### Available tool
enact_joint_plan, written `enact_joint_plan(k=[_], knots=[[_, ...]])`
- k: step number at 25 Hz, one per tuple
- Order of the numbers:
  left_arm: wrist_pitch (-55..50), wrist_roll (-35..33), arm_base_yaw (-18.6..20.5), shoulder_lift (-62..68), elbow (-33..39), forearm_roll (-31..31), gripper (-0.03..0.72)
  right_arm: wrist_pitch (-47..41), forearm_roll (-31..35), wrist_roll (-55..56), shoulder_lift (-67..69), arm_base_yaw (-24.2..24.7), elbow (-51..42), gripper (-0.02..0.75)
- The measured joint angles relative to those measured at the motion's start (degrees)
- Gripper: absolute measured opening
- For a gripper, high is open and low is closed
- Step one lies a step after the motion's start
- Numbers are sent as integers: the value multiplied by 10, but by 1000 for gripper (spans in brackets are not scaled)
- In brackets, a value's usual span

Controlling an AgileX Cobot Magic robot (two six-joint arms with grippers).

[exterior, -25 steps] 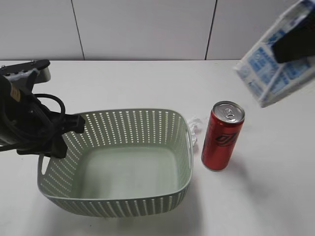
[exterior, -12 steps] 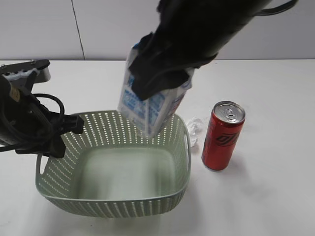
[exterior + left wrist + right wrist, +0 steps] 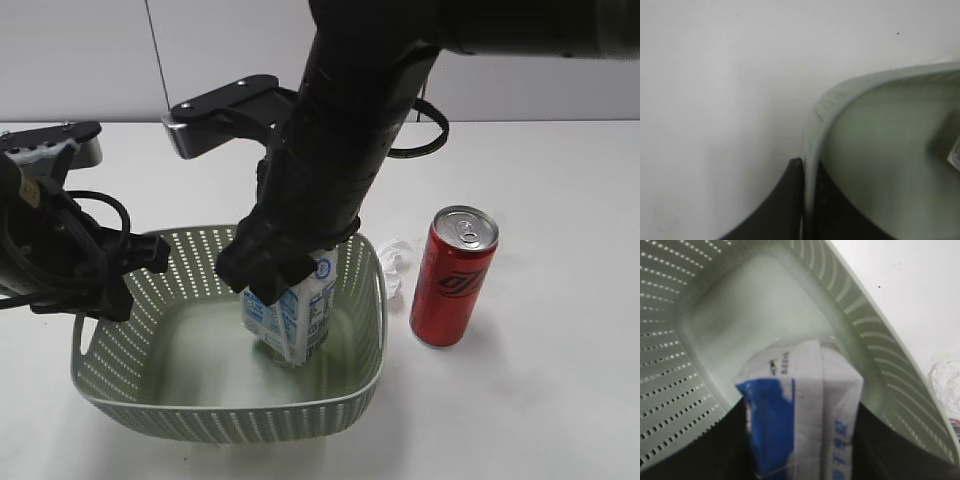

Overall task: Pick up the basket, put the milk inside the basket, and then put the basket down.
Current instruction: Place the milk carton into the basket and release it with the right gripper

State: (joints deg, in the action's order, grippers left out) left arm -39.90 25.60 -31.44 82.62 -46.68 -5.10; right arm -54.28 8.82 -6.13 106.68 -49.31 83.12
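Observation:
The pale green slotted basket [image 3: 360, 380] sits in the lower middle of the exterior view. My left gripper [image 3: 118, 282] is shut on the basket's left wall; in the left wrist view the fingers [image 3: 807, 197] pinch the rim [image 3: 825, 107]. My right gripper [image 3: 275, 275] is shut on the white-and-blue milk carton [image 3: 300, 320] and holds it tilted, down inside the basket, with its lower end at the floor. In the right wrist view the milk [image 3: 805, 405] sits between the dark fingers [image 3: 800, 440] above the basket's floor [image 3: 740, 325].
A tall red soda can [image 3: 452, 277] stands right of the basket. A crumpled white wrapper [image 3: 398, 262] lies between can and basket, also in the right wrist view [image 3: 946, 382]. The white table [image 3: 560, 400] meets a wall at the back.
My right arm has swung in from the upper right, over the basket, and lowered the milk into it. The left gripper has stayed on the basket's wall.

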Motion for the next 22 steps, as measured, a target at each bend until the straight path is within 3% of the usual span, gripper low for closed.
enact_joint_plan(k=[4, 8, 10, 18, 22], knots=[[0, 1, 0, 0, 0, 0, -2, 13, 5, 0, 6, 0, 0, 351], [-13, 0, 0, 4, 2, 12, 1, 17, 18, -1, 6, 0, 3, 585], [-15, 0, -1, 4, 2, 12, 1, 12, 21, -2, 6, 0, 4, 652], [-26, 0, -1, 4, 2, 10, 1, 1, 25, 2, -43, 9, 27, 662], [-33, 0, -1, 4, 2, 10, 1, -9, 26, 6, -87, 47, 32, 654]])
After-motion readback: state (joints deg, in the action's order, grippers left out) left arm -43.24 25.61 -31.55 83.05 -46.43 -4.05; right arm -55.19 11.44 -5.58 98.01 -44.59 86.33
